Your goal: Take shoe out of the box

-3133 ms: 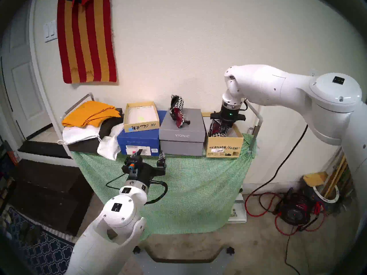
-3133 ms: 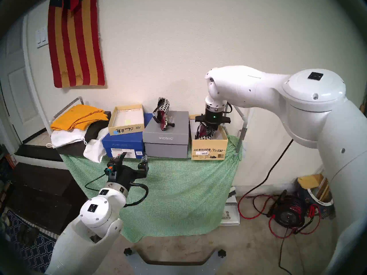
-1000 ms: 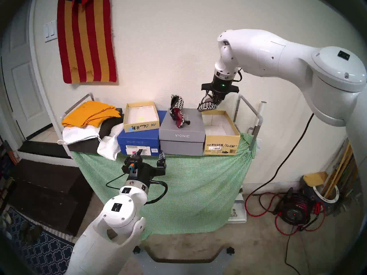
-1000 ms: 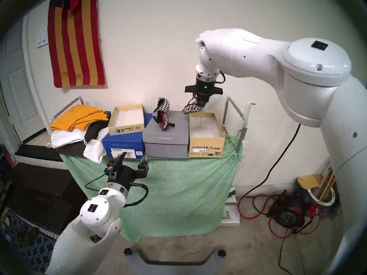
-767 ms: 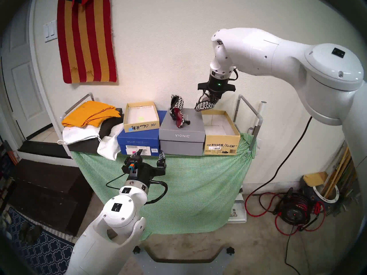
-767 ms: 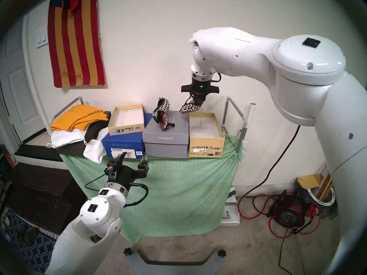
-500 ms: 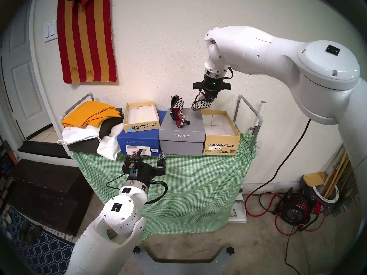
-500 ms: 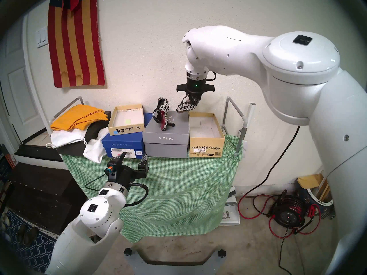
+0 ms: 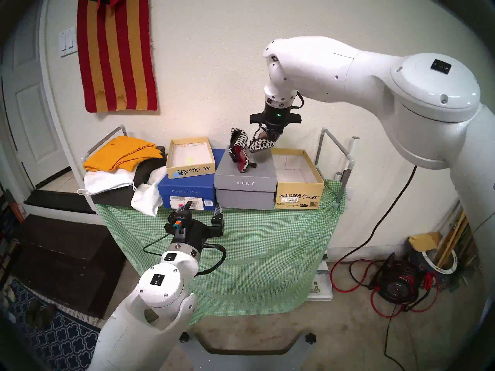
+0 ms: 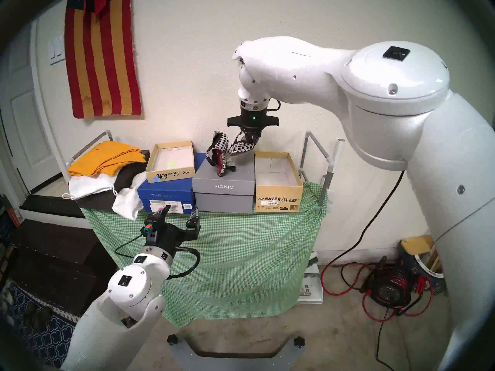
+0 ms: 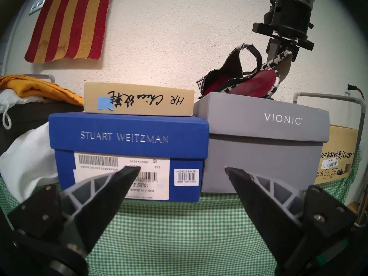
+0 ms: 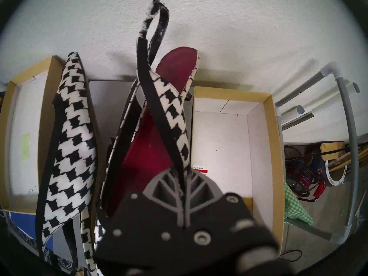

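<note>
Head view: the right gripper [image 9: 272, 134] pinches a black-and-white houndstooth fabric shoe [image 9: 261, 144] — hung over the grey VIONIC box [image 9: 245, 185], left of the empty tan cardboard box [image 9: 298, 196]. Left wrist: the left gripper [image 11: 182, 171] spread wide, holding nothing. Right wrist: ribbed grey fingers [image 12: 169, 187] squeeze the shoe's black strap — the box's white floor lies beside them.

Barcode label [image 9: 297, 202] print too small

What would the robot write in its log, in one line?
right gripper: shut on shoe | shoe: out of box, over grey box | left gripper: open, idle
</note>
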### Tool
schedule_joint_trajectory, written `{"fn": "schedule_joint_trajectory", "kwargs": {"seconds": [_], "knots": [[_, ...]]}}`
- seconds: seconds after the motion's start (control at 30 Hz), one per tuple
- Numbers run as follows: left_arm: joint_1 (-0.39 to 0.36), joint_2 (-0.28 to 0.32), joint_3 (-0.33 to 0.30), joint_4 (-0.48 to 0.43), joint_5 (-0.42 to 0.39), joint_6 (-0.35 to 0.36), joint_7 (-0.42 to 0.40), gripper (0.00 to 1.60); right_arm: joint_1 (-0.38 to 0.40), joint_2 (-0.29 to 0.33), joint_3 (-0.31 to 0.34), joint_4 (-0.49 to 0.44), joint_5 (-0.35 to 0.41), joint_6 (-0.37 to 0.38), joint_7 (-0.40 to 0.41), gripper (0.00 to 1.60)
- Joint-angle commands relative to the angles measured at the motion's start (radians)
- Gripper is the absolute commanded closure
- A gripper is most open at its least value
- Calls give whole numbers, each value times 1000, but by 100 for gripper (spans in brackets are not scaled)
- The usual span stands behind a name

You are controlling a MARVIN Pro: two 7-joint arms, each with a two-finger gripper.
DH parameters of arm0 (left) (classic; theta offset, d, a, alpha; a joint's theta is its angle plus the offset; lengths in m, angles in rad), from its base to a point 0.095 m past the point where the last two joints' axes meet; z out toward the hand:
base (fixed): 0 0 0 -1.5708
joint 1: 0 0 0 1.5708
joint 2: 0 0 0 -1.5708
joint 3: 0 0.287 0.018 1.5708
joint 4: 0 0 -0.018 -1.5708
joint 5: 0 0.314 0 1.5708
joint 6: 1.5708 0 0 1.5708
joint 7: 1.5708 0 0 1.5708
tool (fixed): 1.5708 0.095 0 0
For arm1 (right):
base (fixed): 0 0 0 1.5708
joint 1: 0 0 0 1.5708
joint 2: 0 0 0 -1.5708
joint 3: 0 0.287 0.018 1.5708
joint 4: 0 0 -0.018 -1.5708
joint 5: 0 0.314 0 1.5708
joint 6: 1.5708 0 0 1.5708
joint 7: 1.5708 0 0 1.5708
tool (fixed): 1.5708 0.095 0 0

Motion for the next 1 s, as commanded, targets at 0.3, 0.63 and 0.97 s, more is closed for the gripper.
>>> {"fn": "schedule_joint_trajectory", "kwargs": {"seconds": [0.3,0.63,0.97], "knots": [[0,1,-1,0,1,0,0,0,-80,10,2,32,-1,-2,2,160],[0,1,-1,0,1,0,0,0,-82,4,20,46,-1,-2,-1,160],[0,1,-1,0,1,0,0,0,-64,-30,45,41,-1,-2,-15,160]]}}
